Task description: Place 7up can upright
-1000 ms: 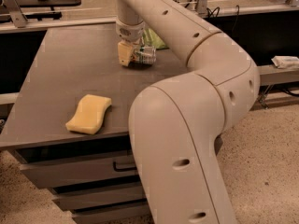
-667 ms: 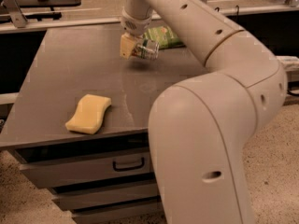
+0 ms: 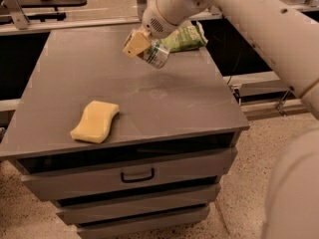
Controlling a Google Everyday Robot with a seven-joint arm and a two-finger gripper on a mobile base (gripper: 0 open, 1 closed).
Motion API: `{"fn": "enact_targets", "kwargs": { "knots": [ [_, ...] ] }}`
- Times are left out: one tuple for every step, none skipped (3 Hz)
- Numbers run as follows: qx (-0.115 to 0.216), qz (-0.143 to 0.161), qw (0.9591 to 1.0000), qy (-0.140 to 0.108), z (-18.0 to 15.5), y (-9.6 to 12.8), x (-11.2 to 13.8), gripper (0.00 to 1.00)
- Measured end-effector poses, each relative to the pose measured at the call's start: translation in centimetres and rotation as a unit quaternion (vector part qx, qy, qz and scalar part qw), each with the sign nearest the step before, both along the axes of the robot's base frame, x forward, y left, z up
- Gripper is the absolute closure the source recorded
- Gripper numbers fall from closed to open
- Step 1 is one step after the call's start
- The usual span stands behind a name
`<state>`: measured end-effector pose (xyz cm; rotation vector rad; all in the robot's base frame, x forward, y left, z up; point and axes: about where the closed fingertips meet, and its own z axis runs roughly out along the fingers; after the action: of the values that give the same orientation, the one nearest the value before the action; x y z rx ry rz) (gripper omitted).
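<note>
My gripper (image 3: 144, 48) hangs over the back middle of the grey table (image 3: 149, 98), at the end of the white arm that comes in from the upper right. It is shut on the 7up can (image 3: 157, 55), a small silver can with a green-and-white label. The can is held tilted, its shiny end pointing down and to the right, lifted clear of the table top. A tan finger pad (image 3: 135, 44) covers the can's left side.
A yellow sponge (image 3: 95, 121) lies flat at the front left of the table. A green crinkly snack bag (image 3: 187, 35) lies at the back right, just behind the can. Drawers (image 3: 134, 176) sit under the table top. My white arm fills the right side.
The arm has swung and lifted the can off the table surface and a little toward the front; the can now hangs tilted in the air. The sponge and the bag have not moved.
</note>
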<state>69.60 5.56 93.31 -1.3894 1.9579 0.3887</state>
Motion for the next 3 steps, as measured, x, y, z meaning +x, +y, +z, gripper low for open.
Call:
{"fn": "enact_targets", "kwargs": {
  "knots": [
    [0.106, 0.035, 0.9933, -0.03, 0.2, 0.7, -1.8, 1.0],
    [0.241, 0.015, 0.9668, -0.083, 2.3, -1.7, -0.4, 1.0],
    [0.344, -0.021, 0.9294, -0.131, 3.8, -6.1, 1.2, 1.0]
  ]
}}
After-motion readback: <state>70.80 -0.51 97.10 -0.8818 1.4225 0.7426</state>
